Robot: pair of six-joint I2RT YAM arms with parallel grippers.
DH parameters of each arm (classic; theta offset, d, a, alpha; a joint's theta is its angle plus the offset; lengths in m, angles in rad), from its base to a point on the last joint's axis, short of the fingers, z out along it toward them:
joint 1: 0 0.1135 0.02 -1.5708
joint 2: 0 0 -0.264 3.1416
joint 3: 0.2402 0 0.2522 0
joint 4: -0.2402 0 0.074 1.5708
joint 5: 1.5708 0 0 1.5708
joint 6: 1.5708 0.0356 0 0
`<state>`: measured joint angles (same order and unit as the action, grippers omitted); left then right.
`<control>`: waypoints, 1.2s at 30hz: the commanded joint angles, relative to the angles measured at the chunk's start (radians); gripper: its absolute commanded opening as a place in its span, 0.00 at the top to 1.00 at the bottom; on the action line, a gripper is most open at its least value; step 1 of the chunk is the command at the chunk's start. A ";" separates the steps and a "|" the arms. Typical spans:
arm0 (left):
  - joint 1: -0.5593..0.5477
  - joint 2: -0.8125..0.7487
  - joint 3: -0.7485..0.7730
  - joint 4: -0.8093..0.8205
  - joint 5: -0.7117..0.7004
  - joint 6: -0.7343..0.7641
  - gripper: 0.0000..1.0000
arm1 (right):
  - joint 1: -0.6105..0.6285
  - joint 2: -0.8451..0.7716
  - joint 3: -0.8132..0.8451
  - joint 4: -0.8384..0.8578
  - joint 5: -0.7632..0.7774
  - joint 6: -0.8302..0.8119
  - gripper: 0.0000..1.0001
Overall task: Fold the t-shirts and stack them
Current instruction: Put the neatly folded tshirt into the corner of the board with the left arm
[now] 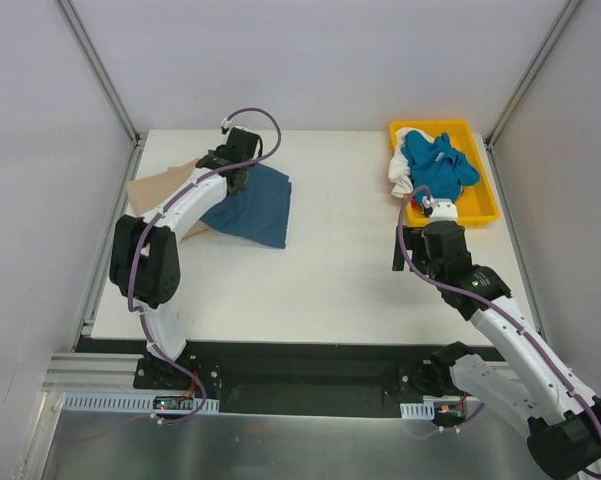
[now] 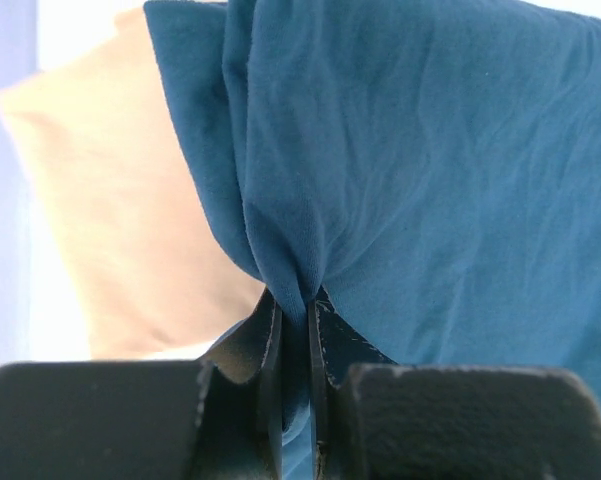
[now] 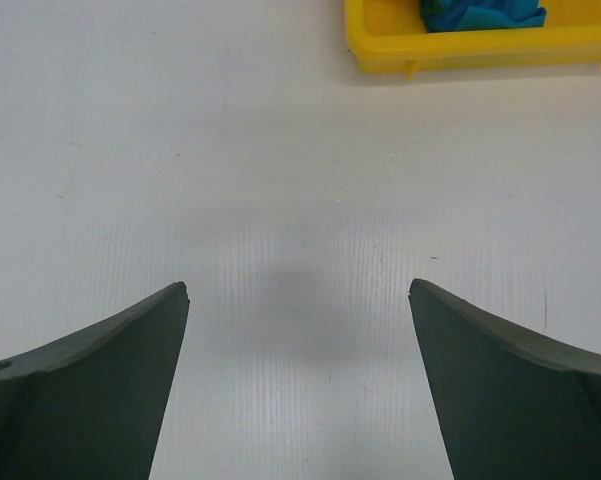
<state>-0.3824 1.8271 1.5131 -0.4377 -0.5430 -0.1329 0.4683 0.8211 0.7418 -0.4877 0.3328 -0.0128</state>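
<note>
The left tool (image 2: 295,318) is clamped on a pinched fold of the dark teal t-shirt (image 1: 255,208) at the tabletop's (image 1: 330,270) far left, beside the tan t-shirt (image 1: 152,187). The right tool (image 3: 298,292) hangs wide open and empty. The cloth looks limp and light, probably best gripped at its edges.

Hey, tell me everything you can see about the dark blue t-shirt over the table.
The dark teal-blue t-shirt is soft, wrinkled cloth, held up partly folded over the far left of the table, its edge seemingly over the tan t-shirt. The left gripper is shut on a pinched fold, gathering creases there. No print or label shows.
</note>
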 commanded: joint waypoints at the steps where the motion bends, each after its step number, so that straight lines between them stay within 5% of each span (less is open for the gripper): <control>1: 0.059 -0.055 0.085 -0.018 -0.066 0.145 1.00 | -0.013 0.001 -0.001 0.014 0.025 -0.009 0.04; 10: 0.148 -0.084 0.186 -0.029 -0.034 0.220 1.00 | -0.036 0.033 -0.004 0.023 -0.003 -0.004 0.04; 19: 0.191 -0.127 0.266 -0.065 -0.006 0.144 1.00 | -0.051 0.033 -0.009 0.028 -0.009 0.002 0.04; 26: 0.299 -0.164 0.191 -0.070 0.086 0.027 1.00 | -0.057 0.036 -0.010 0.028 -0.024 0.004 0.04; 36: 0.442 -0.013 0.110 -0.070 0.113 -0.007 1.00 | -0.065 0.058 -0.005 0.028 -0.028 0.005 0.04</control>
<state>0.0299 1.7473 1.6367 -0.5220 -0.4458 -0.1123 0.4137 0.8711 0.7288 -0.4828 0.3092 -0.0120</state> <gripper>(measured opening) 0.051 0.963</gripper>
